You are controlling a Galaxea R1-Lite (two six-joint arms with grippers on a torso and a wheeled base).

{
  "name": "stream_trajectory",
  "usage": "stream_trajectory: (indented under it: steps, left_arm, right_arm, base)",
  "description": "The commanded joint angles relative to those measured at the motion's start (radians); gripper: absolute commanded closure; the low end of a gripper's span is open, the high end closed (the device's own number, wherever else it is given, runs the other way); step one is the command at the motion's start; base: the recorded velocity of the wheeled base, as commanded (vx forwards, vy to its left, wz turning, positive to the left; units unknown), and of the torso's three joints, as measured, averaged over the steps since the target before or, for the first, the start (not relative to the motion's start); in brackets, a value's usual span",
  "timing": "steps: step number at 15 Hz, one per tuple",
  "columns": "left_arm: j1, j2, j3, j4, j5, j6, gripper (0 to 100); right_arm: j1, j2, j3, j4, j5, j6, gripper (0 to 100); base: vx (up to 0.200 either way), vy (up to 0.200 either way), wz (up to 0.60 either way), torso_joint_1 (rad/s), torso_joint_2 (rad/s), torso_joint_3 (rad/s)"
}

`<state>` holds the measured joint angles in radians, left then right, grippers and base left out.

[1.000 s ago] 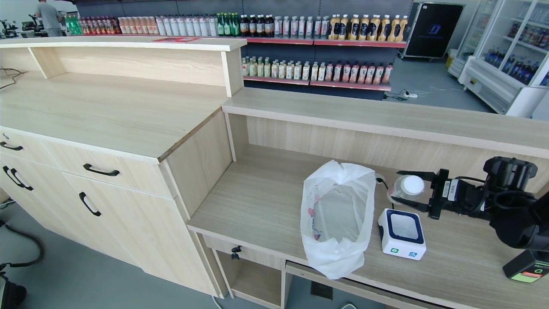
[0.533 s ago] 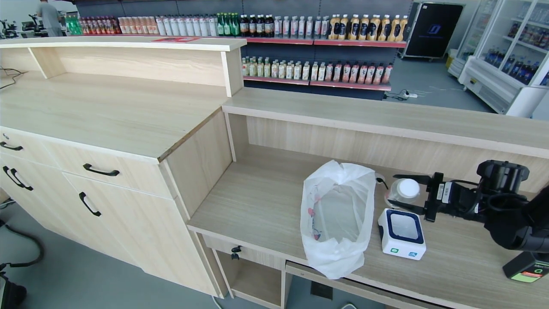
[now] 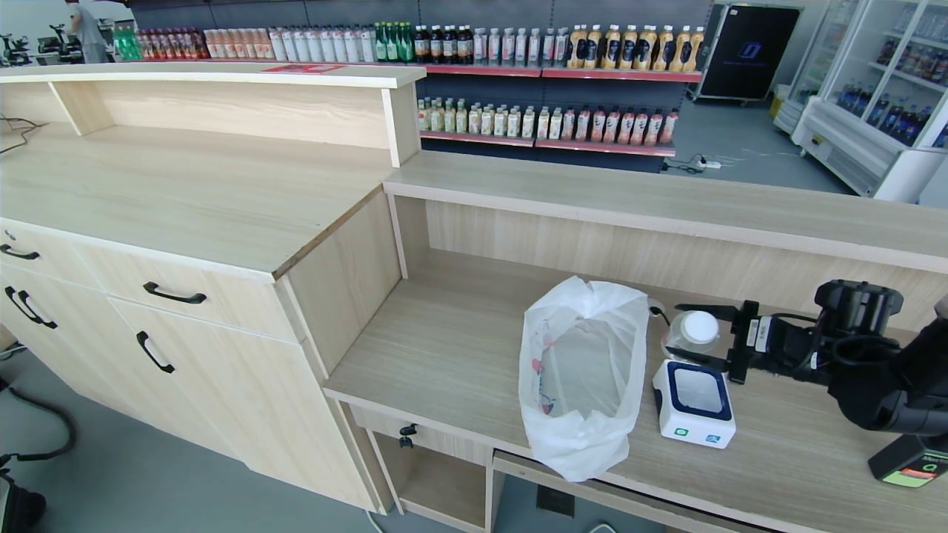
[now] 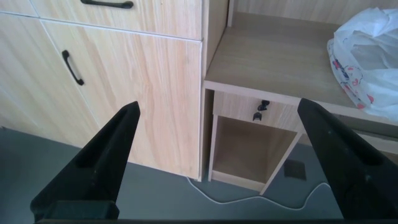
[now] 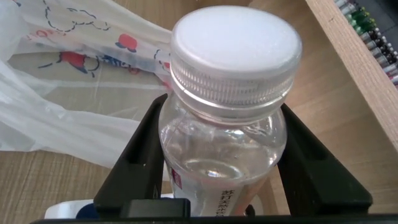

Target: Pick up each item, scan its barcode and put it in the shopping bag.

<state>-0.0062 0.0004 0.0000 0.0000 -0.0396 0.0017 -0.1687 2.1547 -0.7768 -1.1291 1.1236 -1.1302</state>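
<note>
Behind the scanner (image 3: 694, 400), right jaws clamp the bottle (image 3: 692, 331) upright, cap upward.

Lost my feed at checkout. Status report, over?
Right gripper shut on bottle, cap up, just past scanner, beside shopping bag. Left gripper open, empty. Nothing between bottle and scanner.

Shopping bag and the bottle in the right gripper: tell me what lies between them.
In the head view, only a narrow strip of counter crossed by a thin dark cable separates the shopping bag from the bottle held in the right gripper.
</note>
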Motion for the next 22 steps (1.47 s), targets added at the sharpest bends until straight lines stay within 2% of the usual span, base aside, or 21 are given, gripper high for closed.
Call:
stream_trajectory:
  steps: [1,6,7,9,10,11,12,13,14,15,16,19,21,22]
  left_arm:
    - [0.000,0.001,0.000,0.000,0.000,0.000,0]
    - [0.000,0.001,0.000,0.000,0.000,0.000,0]
    - [0.000,0.001,0.000,0.000,0.000,0.000,0]
    - [0.000,0.001,0.000,0.000,0.000,0.000,0]
    - [0.000,0.001,0.000,0.000,0.000,0.000,0]
    - [0.000,0.001,0.000,0.000,0.000,0.000,0]
    - [0.000,0.001,0.000,0.000,0.000,0.000,0]
    - [0.000,0.001,0.000,0.000,0.000,0.000,0]
    - [0.000,0.001,0.000,0.000,-0.002,0.000,0]
    - [0.000,0.001,0.000,0.000,0.000,0.000,0]
    - [0.000,0.001,0.000,0.000,0.000,0.000,0]
    - [0.000,0.001,0.000,0.000,0.000,0.000,0]
    - [0.000,0.001,0.000,0.000,0.000,0.000,0]
    - [0.000,0.001,0.000,0.000,0.000,0.000,0]
  right_arm:
    - [-0.002,0.011,-0.009,-0.001,0.001,0.000,100]
    - [-0.006,-0.038,-0.055,0.015,-0.001,0.058,100]
    - [-0.002,-0.145,-0.096,0.071,-0.051,0.182,100]
    - [-0.009,-0.342,-0.107,0.190,-0.219,0.431,100]
    - [-0.012,-0.409,-0.102,0.204,-0.311,0.569,100]
    - [-0.020,-0.424,-0.101,0.201,-0.343,0.618,100]
    - [-0.066,-0.467,-0.071,0.198,-0.443,0.750,100]
    - [-0.068,-0.469,-0.068,0.200,-0.446,0.756,100]
    - [-0.084,-0.535,-0.007,0.238,-0.550,0.922,100]
    - [-0.084,-0.578,0.004,0.273,-0.619,0.991,100]
    - [-0.083,-0.625,0.021,0.327,-0.699,1.034,100]
    - [-0.078,-0.702,0.027,0.477,-0.949,1.044,100]
    - [-0.044,-0.713,0.036,0.471,-1.035,1.043,100]
    - [-0.040,-0.714,0.037,0.473,-1.042,1.041,100]
  base:
    - [0.000,0.000,0.00,0.000,0.00,0.000]
    - [0.000,0.000,0.00,0.000,0.00,0.000]
    - [0.000,0.000,0.00,0.000,0.00,0.000]
    - [0.000,0.000,0.00,0.000,0.00,0.000]
    - [0.000,0.000,0.00,0.000,0.00,0.000]
    - [0.000,0.000,0.00,0.000,0.00,0.000]
    - [0.000,0.000,0.00,0.000,0.00,0.000]
    - [0.000,0.000,0.00,0.000,0.00,0.000]
    - [0.000,0.000,0.00,0.000,0.00,0.000]
    - [0.000,0.000,0.00,0.000,0.00,0.000]
    - [0.000,0.000,0.00,0.000,0.00,0.000]
    - [0.000,0.000,0.00,0.000,0.00,0.000]
    - [0.000,0.000,0.00,0.000,0.00,0.000]
    - [0.000,0.000,0.00,0.000,0.00,0.000]
